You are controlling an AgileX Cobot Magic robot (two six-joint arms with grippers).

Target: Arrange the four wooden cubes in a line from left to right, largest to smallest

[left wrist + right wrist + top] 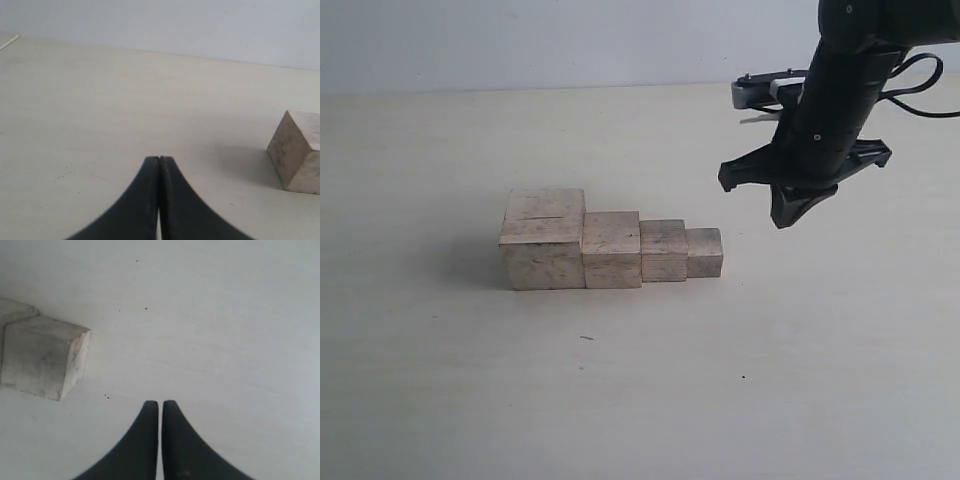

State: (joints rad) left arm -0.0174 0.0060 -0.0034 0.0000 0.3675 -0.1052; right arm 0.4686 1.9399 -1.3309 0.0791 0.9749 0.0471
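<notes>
Four wooden cubes (611, 250) sit in one touching row on the worktop (620, 400), largest cube (545, 245) at left stepping down to smallest cube (704, 252) at right. Right fingers (145, 440) are pressed together, empty, hovering near the smallest cube and clear of it. Left fingers (147, 200) are also together and empty.

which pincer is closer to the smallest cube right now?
Right. The right pincer hangs up and to the right of the smallest cube, apart from it. The left pincer is outside the exterior view entirely, so farther away.
</notes>
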